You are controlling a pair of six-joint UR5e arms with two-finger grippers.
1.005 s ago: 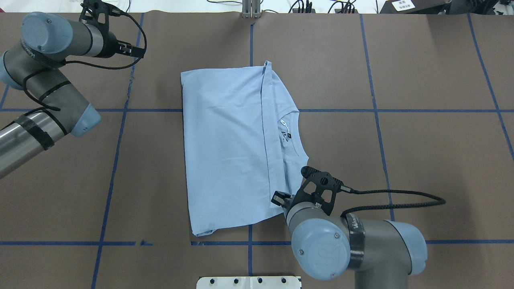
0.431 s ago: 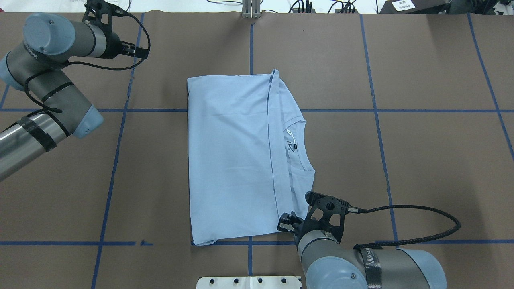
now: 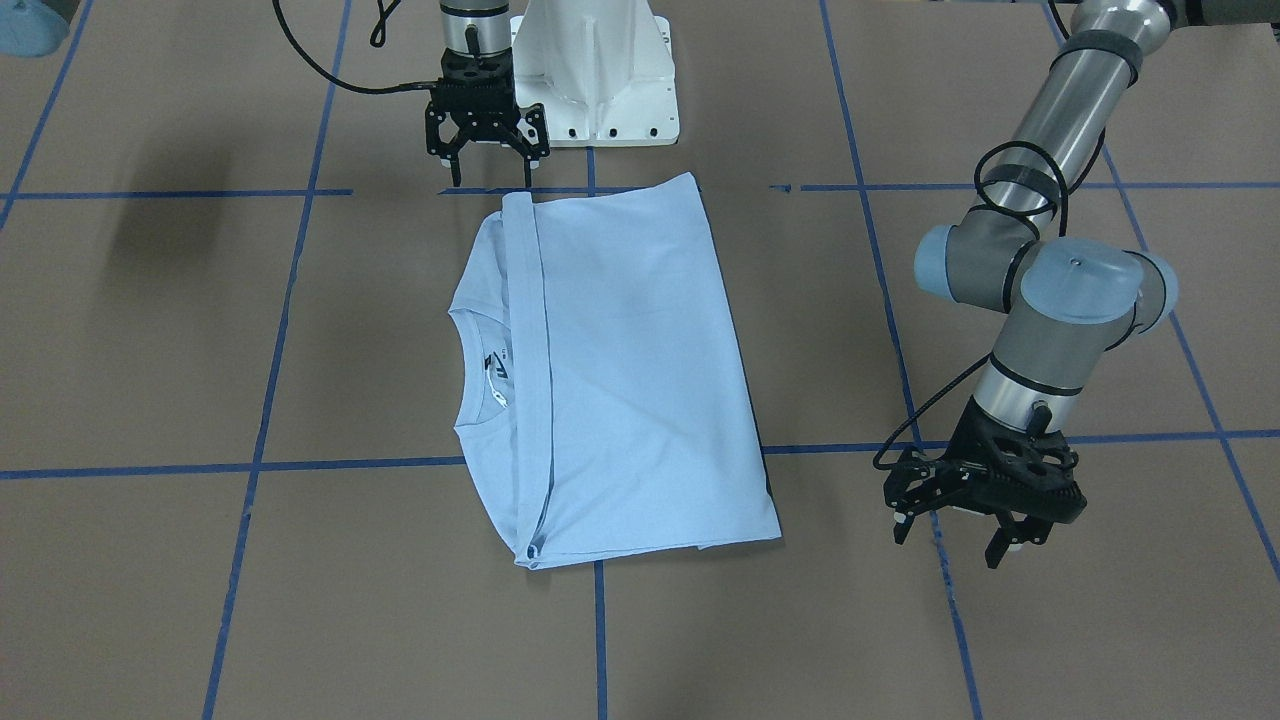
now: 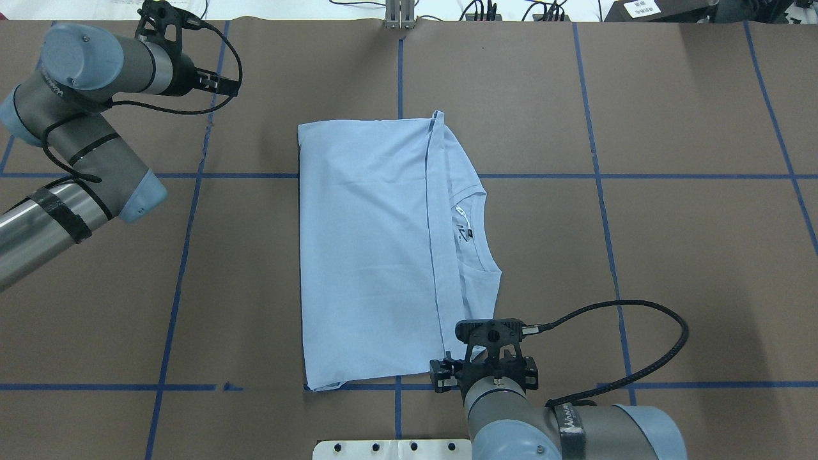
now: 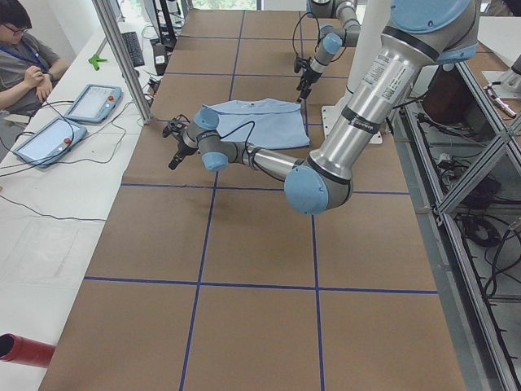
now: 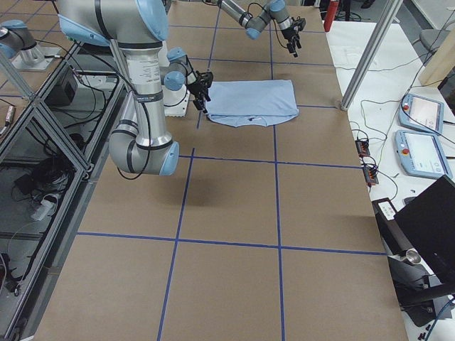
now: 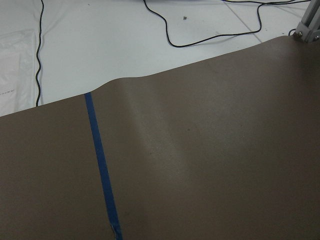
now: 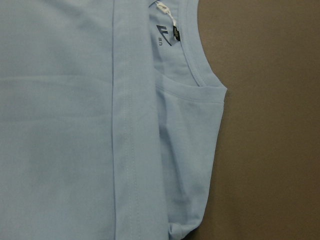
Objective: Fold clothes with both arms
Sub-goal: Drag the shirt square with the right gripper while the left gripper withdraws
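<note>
The light blue T-shirt (image 4: 377,249) (image 3: 630,370) lies folded flat at the table's middle, its collar and dark neck label (image 8: 167,37) facing the robot's right. My right gripper (image 3: 490,176) (image 4: 484,381) hangs open just off the shirt's corner nearest the robot's base and holds nothing. My left gripper (image 3: 952,538) (image 4: 223,84) is open too, over bare table far from the shirt near the table's far edge. The left wrist view shows brown table cover, a blue tape line and cables on the white surface beyond the table's edge. The shirt fills most of the right wrist view.
The white pedestal base (image 3: 600,80) stands just behind the right gripper. A metal post (image 4: 399,16) and cables sit at the table's far edge. A person sits by two tablets (image 5: 94,102) on the side bench. Blue tape lines grid the brown table cover (image 4: 671,255).
The right gripper, earlier over the shirt's near corner, has let go and drawn back towards the base. The shirt slid slightly right and settled flat. The left arm barely moved.
</note>
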